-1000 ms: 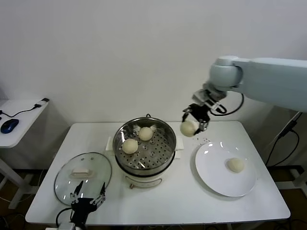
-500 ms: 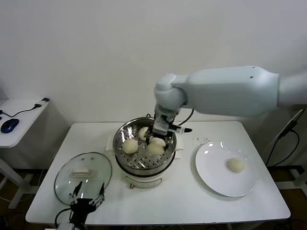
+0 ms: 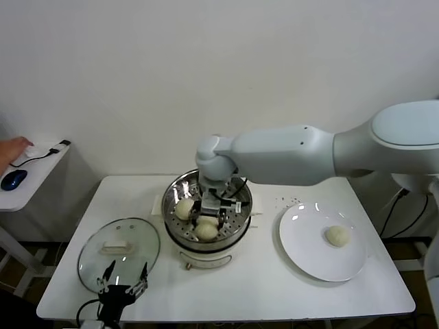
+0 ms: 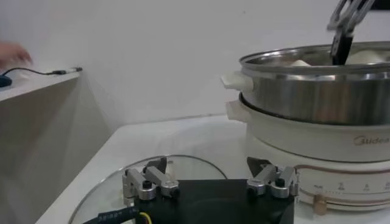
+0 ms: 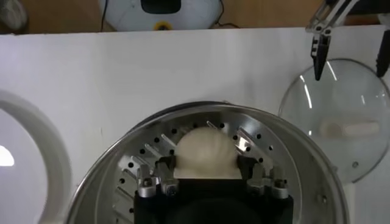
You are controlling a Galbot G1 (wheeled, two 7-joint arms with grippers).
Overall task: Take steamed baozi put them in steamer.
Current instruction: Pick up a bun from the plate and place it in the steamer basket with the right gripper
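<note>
A plain white wall [image 3: 137, 82] backed the white counter [image 3: 260, 288]; a side desk [image 3: 27, 171] stood to its left. The steamer [image 3: 180, 241] sat mid-counter, between a glass lid [image 3: 118, 250] and a white plate [image 3: 309, 257] bearing one baozi [image 3: 336, 236]. Inside the steamer, the right gripper [image 3: 210, 221] clasped a baozi [image 5: 204, 152] just above the perforated tray, beside another bun [image 3: 183, 209]. The left gripper [image 4: 210, 182] hovered spread wide over the lid.
</note>
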